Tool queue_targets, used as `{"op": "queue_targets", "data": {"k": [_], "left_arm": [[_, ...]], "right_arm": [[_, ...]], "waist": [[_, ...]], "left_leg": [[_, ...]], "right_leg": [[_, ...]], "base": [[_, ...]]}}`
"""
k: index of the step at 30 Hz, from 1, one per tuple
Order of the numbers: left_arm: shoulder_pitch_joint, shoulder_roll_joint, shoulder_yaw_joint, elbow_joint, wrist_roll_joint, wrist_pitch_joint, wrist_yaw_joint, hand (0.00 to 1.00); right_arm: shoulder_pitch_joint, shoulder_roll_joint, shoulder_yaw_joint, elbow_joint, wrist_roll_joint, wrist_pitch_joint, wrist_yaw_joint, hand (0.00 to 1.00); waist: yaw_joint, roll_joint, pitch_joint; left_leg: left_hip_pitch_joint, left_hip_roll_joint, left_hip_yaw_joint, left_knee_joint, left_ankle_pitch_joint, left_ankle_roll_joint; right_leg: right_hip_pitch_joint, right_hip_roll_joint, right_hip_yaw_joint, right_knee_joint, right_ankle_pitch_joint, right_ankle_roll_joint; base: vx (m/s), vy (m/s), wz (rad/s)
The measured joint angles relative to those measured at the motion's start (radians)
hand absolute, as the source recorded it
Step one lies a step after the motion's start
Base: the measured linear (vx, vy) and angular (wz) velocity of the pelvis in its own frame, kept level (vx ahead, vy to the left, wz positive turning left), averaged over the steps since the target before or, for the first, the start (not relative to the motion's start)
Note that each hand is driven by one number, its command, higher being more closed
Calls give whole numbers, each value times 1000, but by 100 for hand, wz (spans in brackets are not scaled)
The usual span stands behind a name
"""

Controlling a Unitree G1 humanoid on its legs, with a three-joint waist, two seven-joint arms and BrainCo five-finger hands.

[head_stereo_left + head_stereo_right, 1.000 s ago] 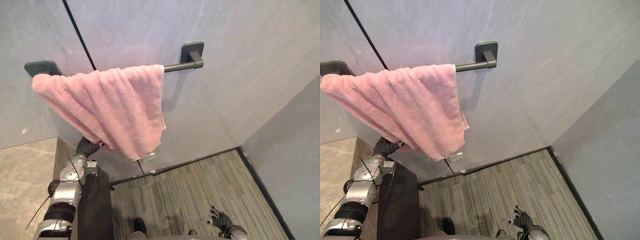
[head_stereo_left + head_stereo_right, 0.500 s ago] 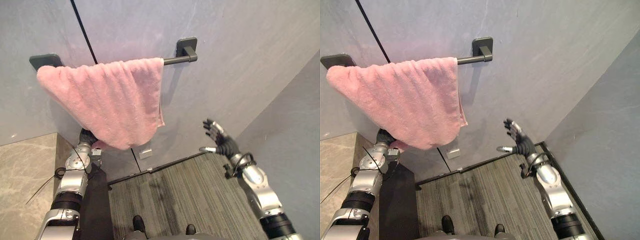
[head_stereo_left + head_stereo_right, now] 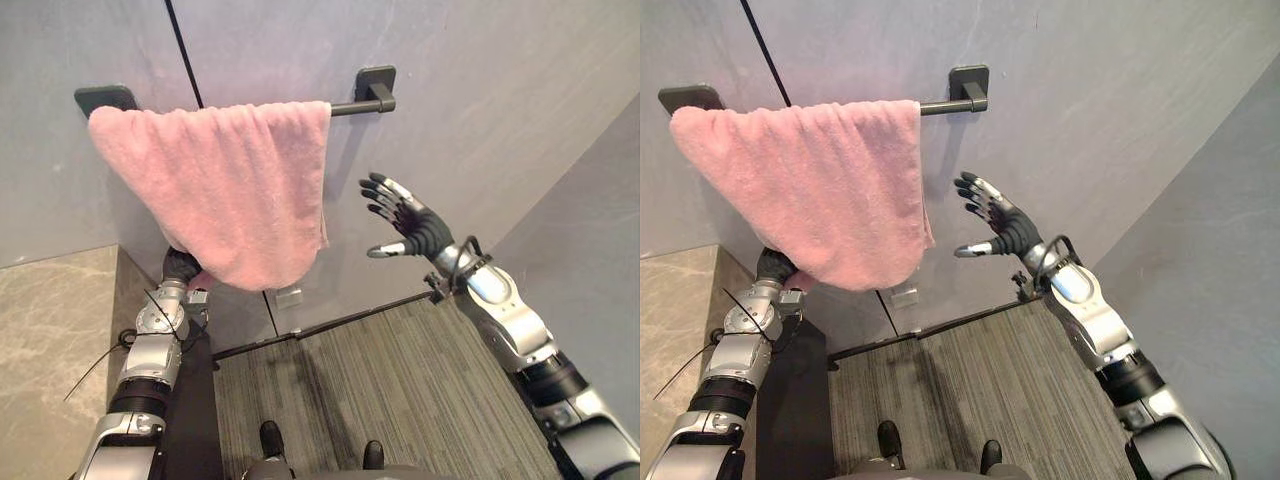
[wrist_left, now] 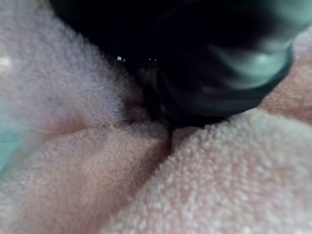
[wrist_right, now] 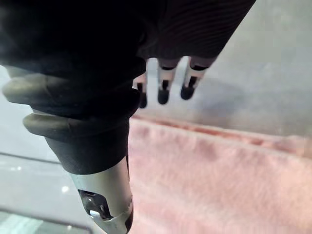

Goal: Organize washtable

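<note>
Fluffy pink towel (image 3: pixel 225 190) on dark bar (image 3: pixel 350 106); R hand (image 3: pixel 415 225) splayed; L hand (image 3: pixel 183 266) grip unclear.

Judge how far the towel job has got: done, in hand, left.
Done: the pink towel is draped over the rail. In hand: the left hand is at its bunched lower corner; the right hand, open, hovers beside its free edge. Left: likely straightening the slanted hem.

Pink towel (image 3: pixel 230 190) draped over rail (image 3: pixel 350 106); right robot hand (image 3: pixel 415 228) spread beside it.
</note>
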Motion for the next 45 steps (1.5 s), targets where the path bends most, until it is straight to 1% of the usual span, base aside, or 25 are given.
{"op": "queue_targets", "data": {"k": [2,4,5,6,8,11,14,17,19,24,26,28,30,31,33,35,36,40,45], "left_arm": [[-2,0,-7,0,-13,0,1,100],[-16,0,-25,0,-35,0,1,100],[-20,1,-29,0,-38,0,2,100],[-24,2,-37,0,-46,0,2,100],[-25,2,-43,0,-58,0,6,100],[-26,2,-56,0,-67,0,19,100],[-40,2,-72,0,-67,0,21,100],[-48,2,-81,0,-67,0,21,100],[-48,2,-82,1,-67,0,21,100],[-48,2,-82,3,-67,0,21,100],[-48,2,-81,3,-67,0,20,100],[-46,2,-77,3,-67,0,20,100],[-44,2,-69,2,-67,0,19,100],[-42,2,-68,2,-66,0,18,100],[-31,2,-57,2,-66,0,16,100],[-13,2,-32,2,-65,0,16,100],[-6,2,-29,2,-65,0,16,100],[-1,2,-28,2,-65,0,14,100],[3,2,-28,4,-65,0,8,100]], "right_arm": [[-72,-1,53,17,18,0,0,0],[-179,1,121,113,56,3,-4,0],[-206,2,139,144,60,7,-8,0],[-261,12,169,202,80,23,-18,0],[-309,37,182,250,90,39,-31,0],[-367,83,205,307,126,41,-58,0],[-418,137,222,372,133,43,-69,0],[-451,169,244,413,133,45,-70,0],[-454,181,245,420,132,45,-70,0],[-454,179,243,424,131,45,-69,0],[-454,165,243,426,131,45,-68,0],[-454,133,240,425,131,45,-66,0],[-450,72,232,410,131,45,-61,0],[-445,54,225,399,131,46,-57,0],[-405,-10,181,334,131,46,-37,0],[-369,-51,153,295,131,46,-20,0],[-341,-79,137,276,131,45,-18,0],[-307,-134,123,272,132,46,-17,0],[-285,-165,94,256,157,45,2,0]], "waist": [[6,0,0],[25,0,0],[26,0,0],[28,0,0],[34,0,0],[49,0,0],[53,0,0],[53,1,1],[52,2,1],[50,7,5],[50,7,5],[50,7,5],[48,7,5],[48,7,5],[38,7,5],[23,7,5],[22,7,5],[17,11,5],[20,17,5]], "left_leg": [[-2,-1,0,0,1,1],[-10,-1,-2,0,3,3],[-13,-1,-5,0,6,3],[-20,0,-10,0,9,3],[-25,0,-12,0,12,2],[-30,1,-17,0,15,1],[-35,5,-25,0,20,-3],[-36,10,-28,0,21,-5],[-37,14,-33,0,22,-5],[-41,19,-38,0,22,-6],[-41,19,-36,0,22,-6],[-40,18,-32,0,24,-8],[-37,18,-22,0,24,-8],[-35,18,-22,0,24,-8],[-31,19,-18,0,24,-8],[-28,20,-14,0,24,-8],[-24,22,-6,0,24,-9],[-18,32,5,0,23,-9],[-18,36,9,0,23,-10]], "right_leg": [[1,0,0,-6,7,1],[-2,1,-1,-13,12,2],[-4,1,-4,-13,12,1],[-7,3,-9,-13,13,1],[-12,6,-10,-13,14,0],[-14,11,-17,-13,14,0],[-13,16,-24,-13,13,-1],[-13,21,-27,-12,12,-3],[-13,25,-29,-10,11,-5],[-15,31,-32,-11,10,-9],[-15,30,-32,-11,11,-9],[-15,29,-31,-11,11,-9],[-15,28,-26,-11,11,-8],[-14,28,-24,-11,11,-8],[-14,29,-20,-11,11,-8],[-14,29,-16,-11,11,-9],[-14,30,-8,-11,12,-10],[-16,33,4,-12,17,-18],[-17,36,10,-19,20,-20]], "base": [[0,0,0],[-1,1,2],[0,-2,10],[3,-4,8],[11,-10,5],[18,-17,5],[-1,-15,5],[-6,-5,2],[0,0,0],[-8,-7,2],[0,0,0],[0,0,0],[26,-3,-6],[23,-10,-8],[22,-14,-6],[10,-10,-9],[5,-11,-15],[-16,-12,-13],[-8,-7,-2]]}}
